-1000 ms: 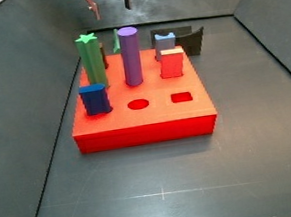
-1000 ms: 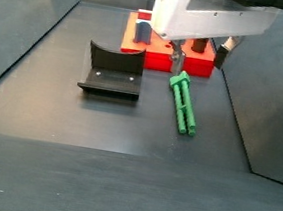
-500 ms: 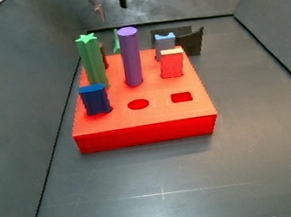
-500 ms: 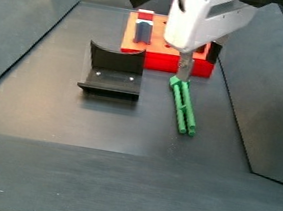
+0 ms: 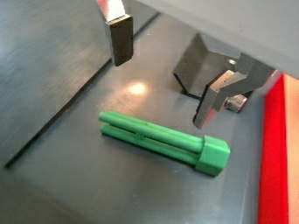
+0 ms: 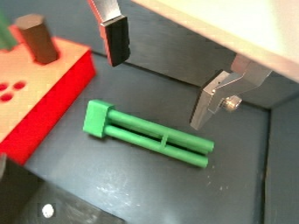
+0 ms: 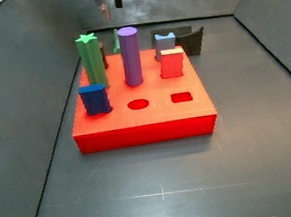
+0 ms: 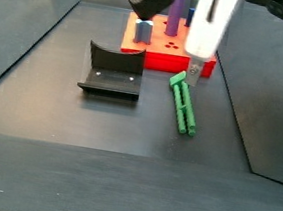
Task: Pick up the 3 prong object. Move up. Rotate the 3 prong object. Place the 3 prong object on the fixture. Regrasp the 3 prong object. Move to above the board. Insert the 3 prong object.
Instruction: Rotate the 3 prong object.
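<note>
In a side view the fixture (image 8: 111, 69) stands at the left on the dark floor (image 8: 114, 124). Right of it the 2 prong object (image 8: 182, 104) lies flat, its long axis running from the red board (image 8: 204, 67) towards the near edge. One end almost meets the board. In both wrist views the gripper (image 5: 163, 74) hangs above the piece with its fingers (image 6: 114, 39) spread wide on either side of it, nothing between them. Its blocky end (image 5: 214, 156) points towards the board (image 5: 281, 149).
</note>
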Robot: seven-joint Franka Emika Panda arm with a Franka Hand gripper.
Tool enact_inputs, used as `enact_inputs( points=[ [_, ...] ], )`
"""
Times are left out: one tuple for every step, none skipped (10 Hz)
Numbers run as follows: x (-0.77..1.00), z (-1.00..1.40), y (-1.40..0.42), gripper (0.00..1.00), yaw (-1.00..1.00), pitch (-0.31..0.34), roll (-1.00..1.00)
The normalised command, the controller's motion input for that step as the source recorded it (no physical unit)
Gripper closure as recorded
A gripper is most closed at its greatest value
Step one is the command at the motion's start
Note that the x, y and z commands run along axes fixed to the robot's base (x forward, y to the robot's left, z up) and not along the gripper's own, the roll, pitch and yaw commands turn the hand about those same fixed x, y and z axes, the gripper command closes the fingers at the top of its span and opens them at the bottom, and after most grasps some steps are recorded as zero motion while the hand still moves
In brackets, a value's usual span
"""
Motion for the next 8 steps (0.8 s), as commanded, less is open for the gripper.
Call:
enact_inputs(
  points=[
    [0.03,-0.04,0.0,0.0,1.0,-0.004,0.0],
    [0.03,-0.04,0.0,0.0,1.0,-0.004,0.0],
    [0.03,-0.04,0.0,0.0,1.0,-0.004,0.0],
    [0.03,-0.04,0.0,0.0,1.0,-0.004,0.0],
    [0.03,-0.04,0.0,0.0,1.0,-0.004,0.0],
    [0.03,-0.04,0.0,0.0,1.0,-0.004,0.0],
    [0.03,-0.04,0.0,0.0,1.0,-0.005,0.0],
    [0.03,-0.04,0.0,0.0,1.0,-0.005,0.0]
  ],
)
